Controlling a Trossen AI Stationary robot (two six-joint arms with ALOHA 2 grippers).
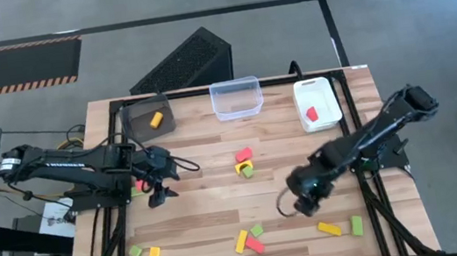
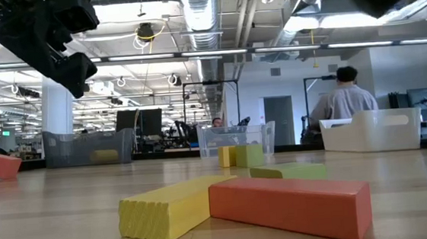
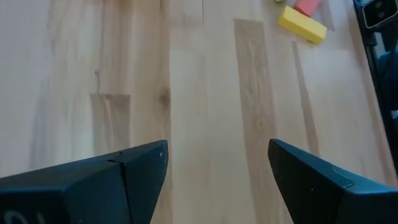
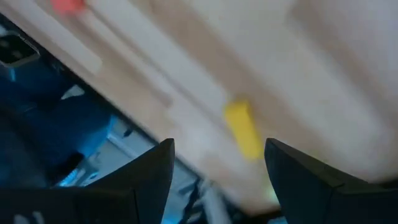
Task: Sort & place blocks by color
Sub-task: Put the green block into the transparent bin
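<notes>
Red block [image 2: 290, 205] and yellow block [image 2: 176, 205] are lying nearest; right gripper [image 1: 304, 199], partly open and empty, is likely reaching toward them; left gripper [image 1: 158, 193] is hovering open, empty.

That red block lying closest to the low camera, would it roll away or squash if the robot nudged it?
Probably neither. The red rectangular block lies flat on a broad face on the wooden table, so a nudge should slide it rather than roll or tip it. Its crisp edges and smooth faces suggest something rigid, perhaps slightly slippery. Pushed leftward, it would likely shove the ridged yellow block beside it.
</notes>
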